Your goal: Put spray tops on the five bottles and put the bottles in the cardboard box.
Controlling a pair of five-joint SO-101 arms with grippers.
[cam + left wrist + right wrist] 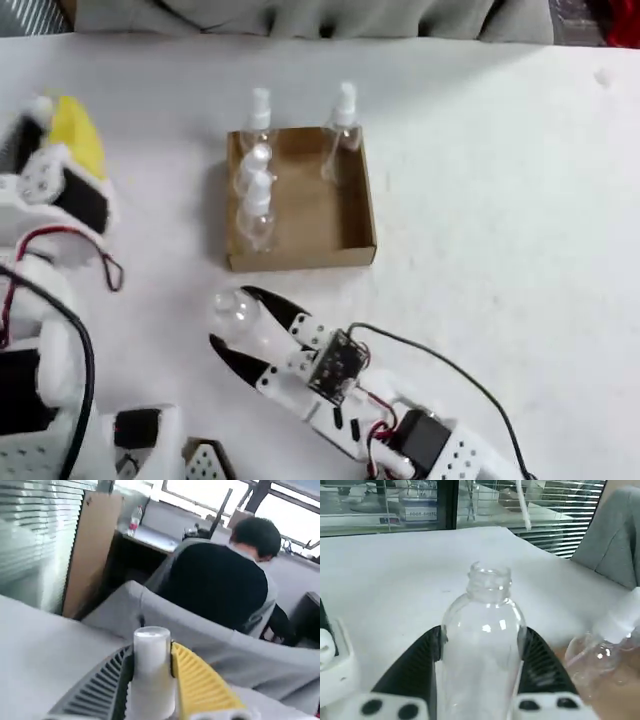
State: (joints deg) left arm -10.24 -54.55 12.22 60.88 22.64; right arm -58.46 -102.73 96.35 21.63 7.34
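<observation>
Right gripper (482, 642) clamped on capless bottle (482, 605), left gripper (150, 654) clamping spray top (151, 639), base cut off

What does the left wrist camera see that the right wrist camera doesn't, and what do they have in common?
Left wrist view, not the right: the left gripper shut on a white spray top. Right wrist view, not the left: the right gripper shut on a clear bottle with no top, and a capped bottle near it. Both: the white table and window blinds behind.
</observation>
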